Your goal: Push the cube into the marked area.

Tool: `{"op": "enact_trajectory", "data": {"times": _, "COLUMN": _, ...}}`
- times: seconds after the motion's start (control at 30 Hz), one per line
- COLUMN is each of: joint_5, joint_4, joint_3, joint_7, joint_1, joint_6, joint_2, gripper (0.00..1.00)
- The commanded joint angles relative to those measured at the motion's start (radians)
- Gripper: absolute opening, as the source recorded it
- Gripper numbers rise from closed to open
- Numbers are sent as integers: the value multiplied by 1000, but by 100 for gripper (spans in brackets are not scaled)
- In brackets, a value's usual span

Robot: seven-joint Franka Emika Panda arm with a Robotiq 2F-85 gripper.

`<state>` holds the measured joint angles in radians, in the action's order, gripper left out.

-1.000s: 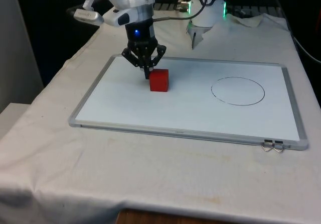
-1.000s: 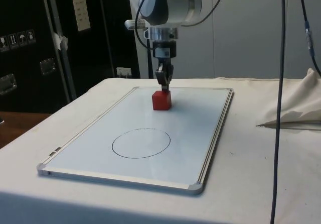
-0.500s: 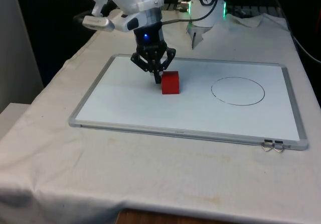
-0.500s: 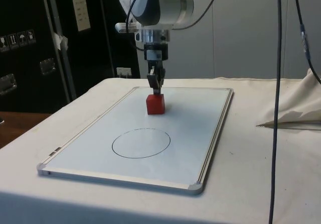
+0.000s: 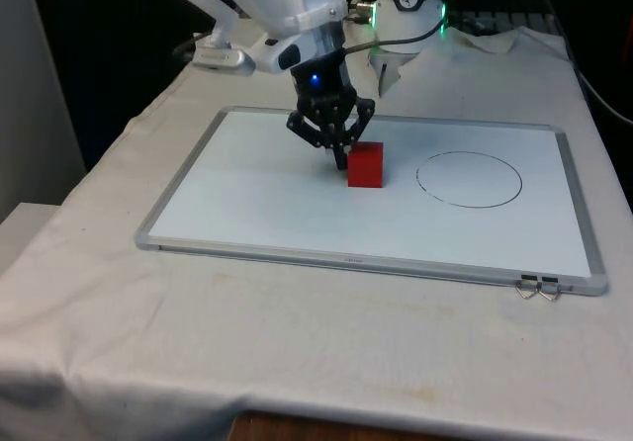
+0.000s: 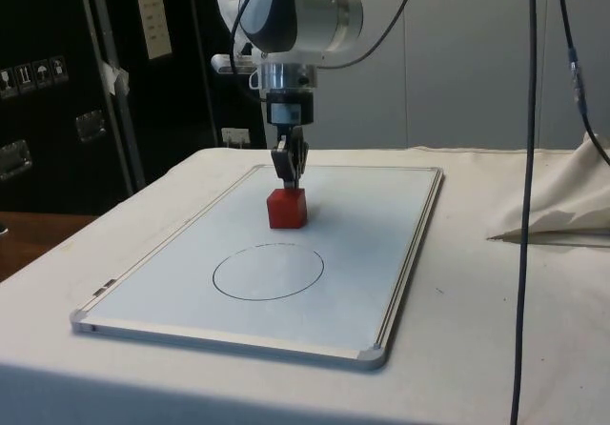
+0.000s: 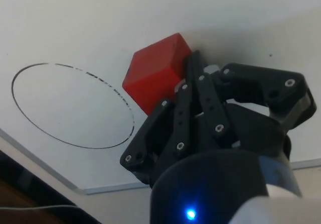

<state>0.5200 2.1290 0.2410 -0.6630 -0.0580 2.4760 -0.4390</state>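
The bench (image 5: 109, 293), under its white cloth, is carrying a whiteboard (image 5: 247, 214) with a grey frame; two small clips (image 5: 537, 287) are lying at the near corner on the front view's right. A circle (image 5: 469, 178) is drawn in thin black line on the board, toward the front view's right.

The cube (image 5: 365, 164) is red and is sitting flat on the board, near the middle. It is lying outside the circle, near its line but apart from it, on the front view's left of it. In the side view the cube (image 6: 286, 208) is standing just beyond the far edge of the circle (image 6: 268, 271).

The hand (image 5: 340, 157) is pointing down at the board, with its tips touching the cube on the side away from the circle. In the wrist view the fingers (image 7: 193, 91) are pressed together, clenched, with nothing between them, and they are leaning against the face of the cube (image 7: 153, 76).

Behind the board, some loose white cloth (image 6: 562, 201) is lying bunched on the bench.
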Motion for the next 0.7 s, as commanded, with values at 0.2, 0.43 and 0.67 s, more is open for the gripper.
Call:
{"op": "enact_trajectory", "data": {"times": 0.2, "joint_5": 32, "joint_4": 5, "joint_3": -25, "joint_7": -2, "joint_1": -2, "joint_6": -8, "joint_2": 7, "gripper": 0}}
{"op": "enact_trajectory", "data": {"times": 0.43, "joint_5": 60, "joint_4": 5, "joint_3": -50, "joint_7": -2, "joint_1": -4, "joint_6": -22, "joint_2": 10, "gripper": 0}}
{"op": "enact_trajectory", "data": {"times": 0.67, "joint_5": 93, "joint_4": 5, "joint_3": -79, "joint_7": -2, "joint_1": -6, "joint_6": -34, "joint_2": 12, "gripper": 0}}
